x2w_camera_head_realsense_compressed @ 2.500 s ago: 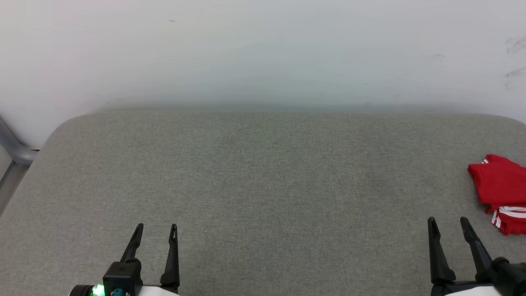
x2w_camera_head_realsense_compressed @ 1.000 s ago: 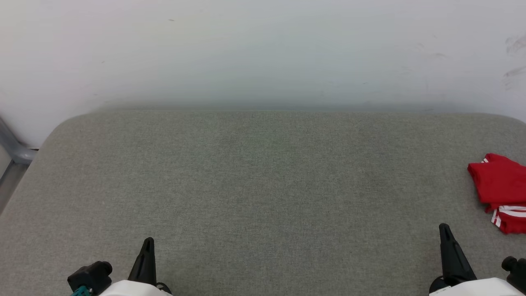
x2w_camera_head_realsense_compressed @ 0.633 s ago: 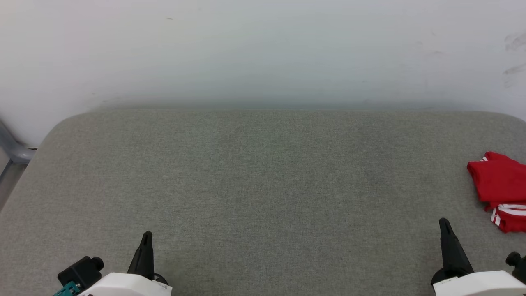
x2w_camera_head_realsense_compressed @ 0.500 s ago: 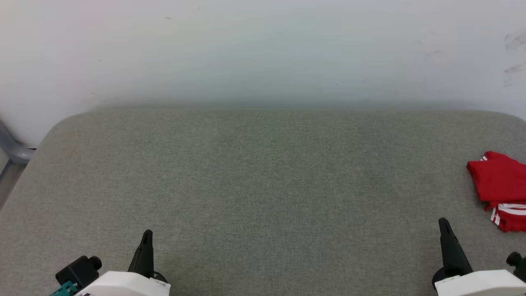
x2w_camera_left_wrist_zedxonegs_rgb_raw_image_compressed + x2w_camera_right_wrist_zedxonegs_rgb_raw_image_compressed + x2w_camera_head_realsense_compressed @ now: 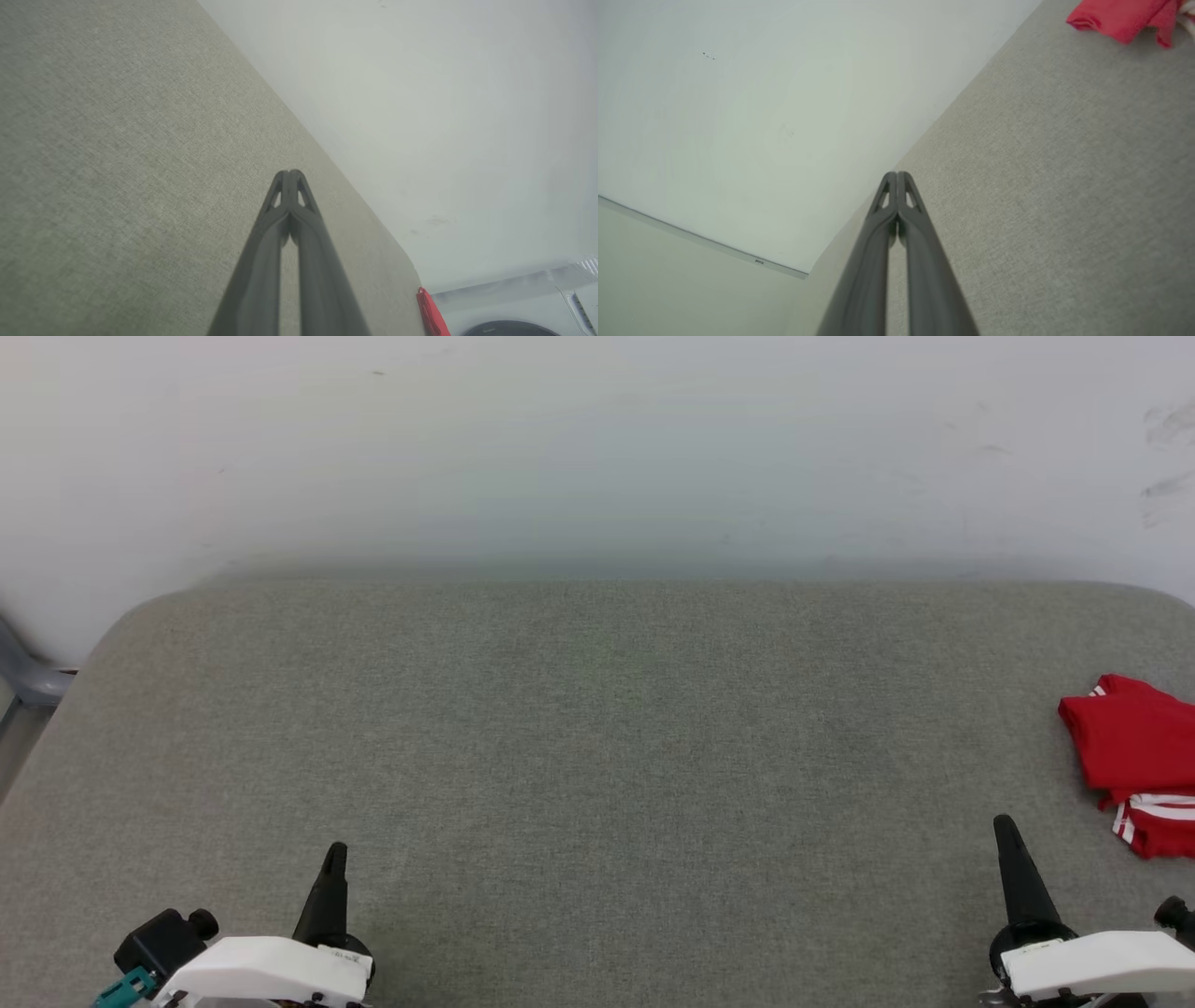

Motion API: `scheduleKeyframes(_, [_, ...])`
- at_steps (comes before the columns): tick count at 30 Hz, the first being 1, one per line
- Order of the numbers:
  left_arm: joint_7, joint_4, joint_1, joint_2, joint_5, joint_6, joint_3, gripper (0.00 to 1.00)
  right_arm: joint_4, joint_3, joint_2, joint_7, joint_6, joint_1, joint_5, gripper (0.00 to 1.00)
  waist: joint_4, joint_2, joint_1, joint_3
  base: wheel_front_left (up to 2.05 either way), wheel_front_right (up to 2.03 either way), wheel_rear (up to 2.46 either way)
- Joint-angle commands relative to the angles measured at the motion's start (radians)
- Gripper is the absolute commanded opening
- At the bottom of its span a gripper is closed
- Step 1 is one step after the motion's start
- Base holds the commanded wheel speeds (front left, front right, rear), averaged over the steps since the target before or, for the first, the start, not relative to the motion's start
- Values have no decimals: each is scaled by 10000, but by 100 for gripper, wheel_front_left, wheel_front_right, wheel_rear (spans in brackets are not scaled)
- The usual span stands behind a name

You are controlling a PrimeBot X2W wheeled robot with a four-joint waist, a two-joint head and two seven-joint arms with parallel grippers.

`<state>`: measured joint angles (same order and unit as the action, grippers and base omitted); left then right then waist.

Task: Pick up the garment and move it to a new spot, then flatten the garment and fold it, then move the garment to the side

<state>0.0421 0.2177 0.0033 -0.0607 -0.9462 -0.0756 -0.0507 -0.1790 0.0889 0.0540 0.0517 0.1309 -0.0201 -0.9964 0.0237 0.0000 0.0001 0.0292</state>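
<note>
The garment, red with a strip of red-white trim, lies folded in a small bundle at the right edge of the grey padded table; it runs past the picture's edge. Its red cloth also shows in the right wrist view, garment, and as a sliver in the left wrist view, garment. My left gripper sits low at the front left, rolled on its side, shut and empty. My right gripper stands at the front right, a little left of the garment, also shut with nothing in it.
A pale wall rises right behind the table's far edge. A grey metal tube stands off the table's left corner. A white appliance with a dark round opening is beyond the table's right end.
Both grippers have gone from open to shut and rolled onto their sides. The head camera has tipped slightly, so the whole scene sits a bit higher. The garment has not moved.
</note>
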Motion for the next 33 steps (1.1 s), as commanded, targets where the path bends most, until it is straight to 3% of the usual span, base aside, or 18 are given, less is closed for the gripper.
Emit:
scheduleKeyframes(1, [-71, -74, -274, -15, -350, -73, -78, 0, 31, 33, 55, -76, 1, 282, -341, 0, -6, 0, -1, -8, 0, 0, 0])
scheduleKeyframes(33, [-863, 108, -771, 49, -3659, -333, -383, 0, -328, 117, 40, -881, -1, 855, -3417, 0, -110, 0, -1, -149, 0, 0, 0])
